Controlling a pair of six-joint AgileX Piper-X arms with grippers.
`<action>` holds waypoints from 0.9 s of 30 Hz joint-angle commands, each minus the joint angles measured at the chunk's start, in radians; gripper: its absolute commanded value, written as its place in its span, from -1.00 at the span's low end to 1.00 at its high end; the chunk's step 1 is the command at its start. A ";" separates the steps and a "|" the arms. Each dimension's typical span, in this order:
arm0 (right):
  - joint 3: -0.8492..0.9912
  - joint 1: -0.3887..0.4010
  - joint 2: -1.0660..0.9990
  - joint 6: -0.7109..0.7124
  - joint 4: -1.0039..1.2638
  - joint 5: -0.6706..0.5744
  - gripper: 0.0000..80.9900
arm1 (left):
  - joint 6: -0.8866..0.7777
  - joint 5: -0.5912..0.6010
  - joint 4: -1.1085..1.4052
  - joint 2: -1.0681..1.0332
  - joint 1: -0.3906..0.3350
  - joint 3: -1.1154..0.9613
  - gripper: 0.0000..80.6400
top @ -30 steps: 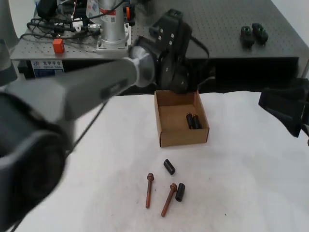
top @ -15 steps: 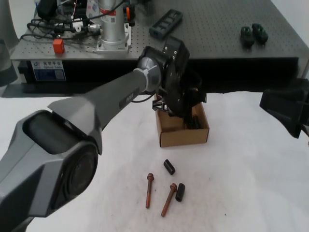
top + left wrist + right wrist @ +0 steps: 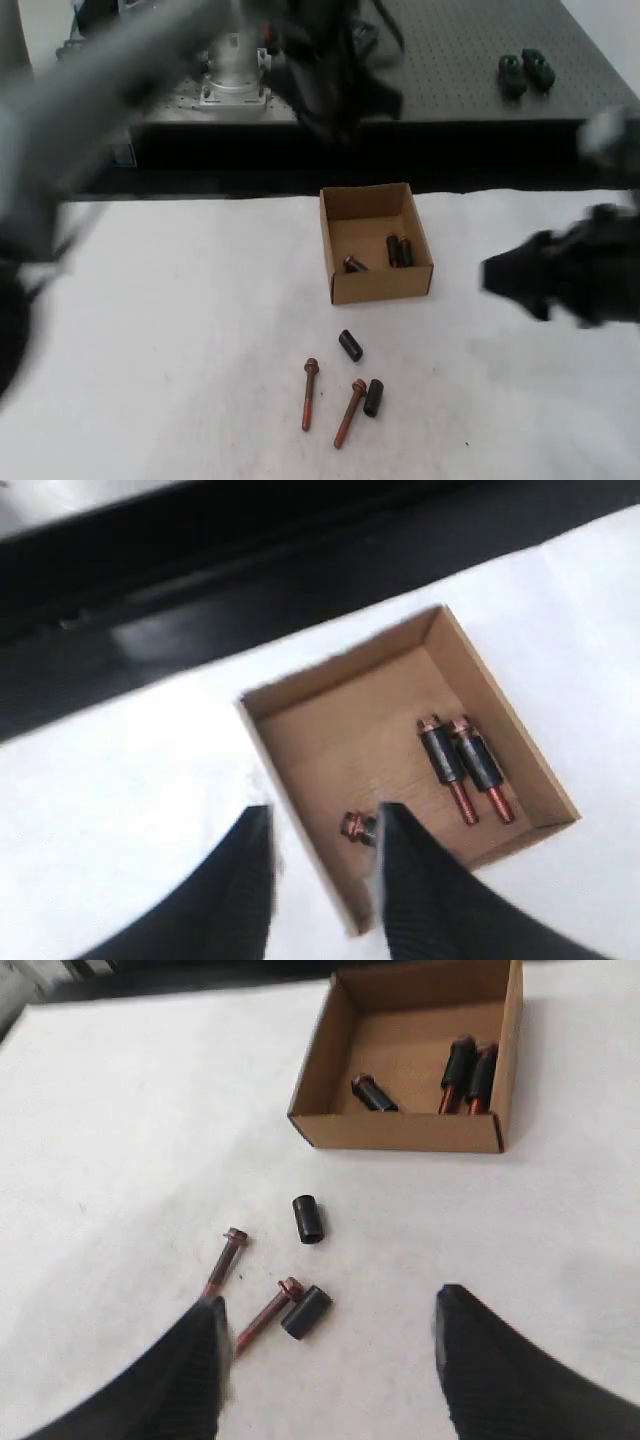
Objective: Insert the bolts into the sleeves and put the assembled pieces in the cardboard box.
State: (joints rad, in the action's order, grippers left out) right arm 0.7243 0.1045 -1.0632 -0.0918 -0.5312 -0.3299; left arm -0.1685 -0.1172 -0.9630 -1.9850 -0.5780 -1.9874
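Where 2 bolts (image 3: 224,1260) lie, 2 sleeves (image 3: 308,1219) lie near.

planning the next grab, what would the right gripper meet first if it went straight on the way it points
Most likely the loose sleeve beside a bolt on the white cloth, between the open fingers of the right gripper. Depth is unclear; it might touch cloth first.

You see the white cloth-covered bench (image 3: 170,330) backed by a dark perforated plate (image 3: 460,45). Two small black pieces (image 3: 524,70) sit on that plate, and a silver post (image 3: 232,72) stands well apart from them.
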 commanded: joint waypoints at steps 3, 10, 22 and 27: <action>0.182 0.129 -0.282 0.135 -0.081 0.119 0.10 | 0.020 -0.034 0.102 0.228 0.011 0.335 -0.38; 0.480 0.261 -0.676 0.295 -0.175 0.239 0.10 | 0.024 -0.028 0.203 0.510 0.015 0.745 -0.38; 0.744 0.306 -1.003 0.400 -0.318 0.380 0.10 | 0.024 -0.028 0.200 0.733 0.024 0.979 -0.38; 0.746 0.306 -1.019 0.400 -0.312 0.380 -0.16 | 0.028 0.061 0.200 0.724 0.024 0.983 -0.38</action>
State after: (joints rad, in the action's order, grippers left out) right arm 1.4575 0.4098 -2.0739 0.2965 -0.8417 0.0457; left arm -0.1495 -0.0775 -0.7737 -1.2628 -0.5561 -1.0010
